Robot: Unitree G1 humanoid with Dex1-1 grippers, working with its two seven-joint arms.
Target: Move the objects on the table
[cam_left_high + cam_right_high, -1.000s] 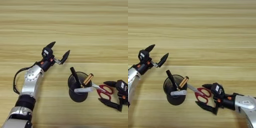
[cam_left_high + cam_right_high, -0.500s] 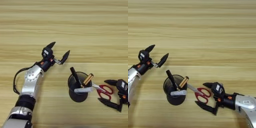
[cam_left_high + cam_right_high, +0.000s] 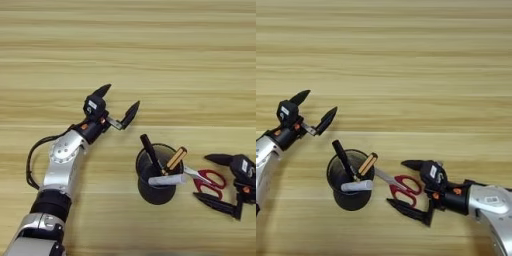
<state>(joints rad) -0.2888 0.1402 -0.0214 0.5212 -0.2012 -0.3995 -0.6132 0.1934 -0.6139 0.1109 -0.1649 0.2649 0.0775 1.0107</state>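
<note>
A black mesh pen cup (image 3: 156, 185) stands upright on the table (image 3: 150, 50), holding a black marker (image 3: 150, 152), an amber-handled screwdriver (image 3: 176, 158) and a white-grey marker (image 3: 166, 179). The red-handled scissors (image 3: 404, 187) lie flat on the table with their blades pointing at the cup and their handles out to its right. My right gripper (image 3: 405, 187) is open, its two fingers straddling the red handles without closing on them. Up and left of the cup, my left gripper (image 3: 119, 102) hovers open and holds nothing.
Light wooden tabletop with horizontal grain stretches across the whole far half. My left arm (image 3: 57, 170) comes in from the lower left; my right arm (image 3: 491, 200) comes in from the lower right.
</note>
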